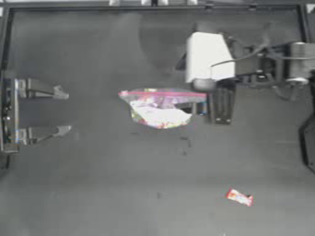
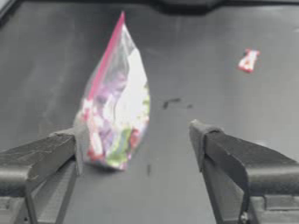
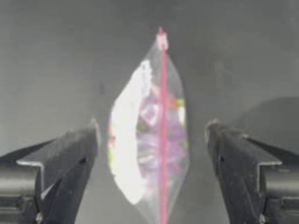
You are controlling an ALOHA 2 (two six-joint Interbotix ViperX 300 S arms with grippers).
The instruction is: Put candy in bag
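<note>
The bag [image 1: 161, 107] lies flat in the middle of the table, pink strip along its far edge and colourful sweets showing through the clear plastic. My right gripper [image 1: 208, 107] hovers at the bag's right end, open; in the right wrist view the bag [image 3: 149, 144] lies between and ahead of the spread jaws of the right gripper [image 3: 152, 129]. The candy [image 1: 239, 197], a small red-orange wrapped sweet, rests alone near the front right, apart from both grippers. At the left side my left gripper [image 1: 61, 112] stands open, facing the bag [image 2: 114, 113], with the candy [image 2: 248, 60] farther off.
The table's raised rim [image 1: 154, 7] runs along the back. A dark block [image 1: 311, 143] sits at the right edge. The right arm's white wrist housing [image 1: 206, 57] hangs over the table behind the bag.
</note>
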